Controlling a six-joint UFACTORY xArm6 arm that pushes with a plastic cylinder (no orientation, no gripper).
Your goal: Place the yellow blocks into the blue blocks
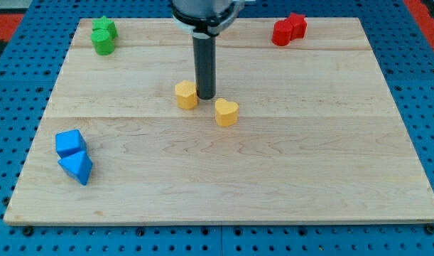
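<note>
Green blocks [103,36] top left, red blocks [289,30] top right, my tip [205,97] between yellow hexagonal block [186,94] and yellow heart-shaped block [226,112], no pincer fitted, blue blocks [73,155] close together at lower left.

The scene is brightly and evenly lit, seemingly from overhead. Shadows are short and soft: a small dark patch sits at the base of the rod, around my tip [206,97], and thin shading hugs the lower edges of the blocks. The pale wooden counter [273,178] shows a mild sheen but no harsh glare. Focus is fairly sharp across the frame, though fine detail is slightly soft. Straight edges stay straight toward the corners.
</note>
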